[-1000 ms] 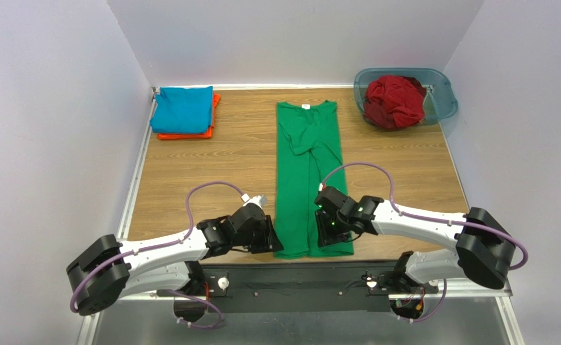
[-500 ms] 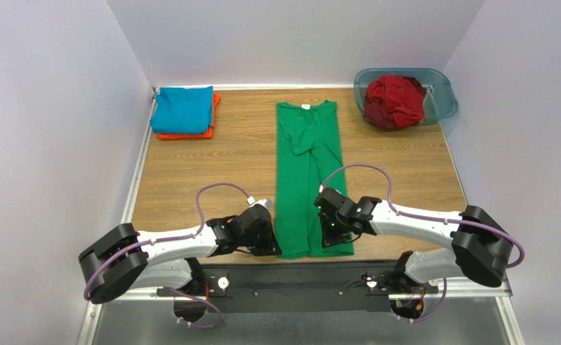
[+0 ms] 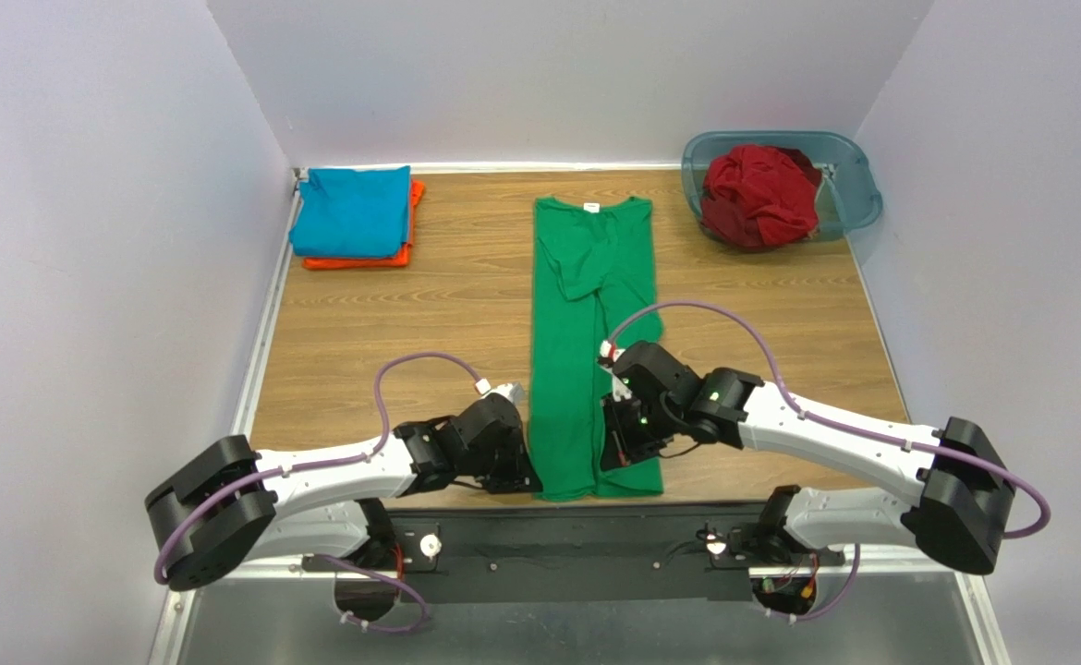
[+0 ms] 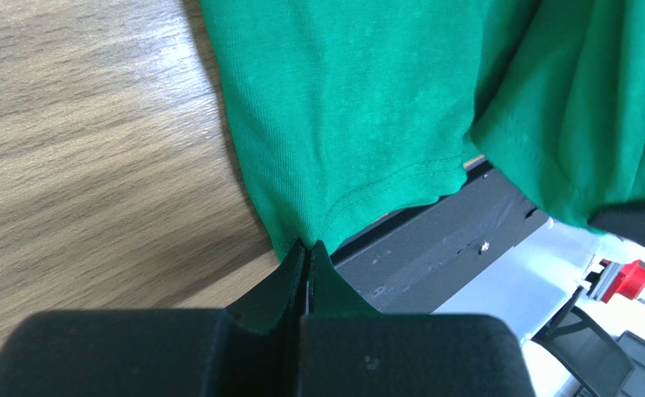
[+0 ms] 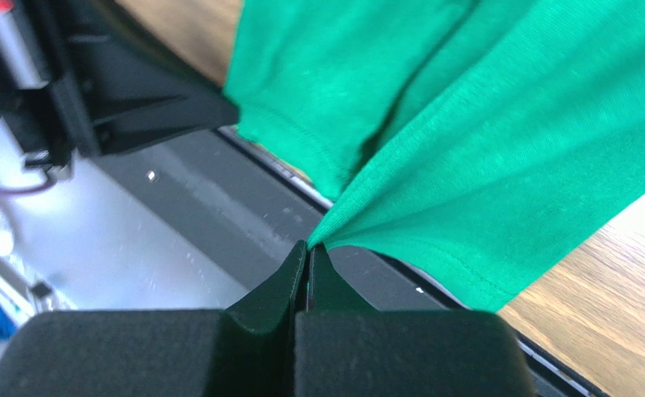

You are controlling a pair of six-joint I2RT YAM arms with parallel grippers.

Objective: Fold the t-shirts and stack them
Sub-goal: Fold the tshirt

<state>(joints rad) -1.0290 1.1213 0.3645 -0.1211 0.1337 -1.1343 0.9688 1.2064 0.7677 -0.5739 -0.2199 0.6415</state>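
The green t-shirt (image 3: 591, 319) lies folded into a long strip down the middle of the table, white tag at the far end. My left gripper (image 3: 532, 482) is shut on its near left hem corner (image 4: 297, 236), low at the table edge. My right gripper (image 3: 613, 446) is shut on the hem near its middle and holds it lifted off the table. A teal-blue t-shirt (image 3: 352, 211) lies folded on top of an orange one (image 3: 407, 252) at the far left. A dark red t-shirt (image 3: 759, 194) is crumpled in the tub.
The translucent blue-grey tub (image 3: 852, 187) stands at the far right corner. White walls close in the table on three sides. The black mounting rail (image 3: 574, 534) runs along the near edge, under the shirt's hem.
My right gripper has lifted the shirt's hem near its middle and moved it leftward; the hem has narrowed there. My left gripper has stayed at the near left corner.
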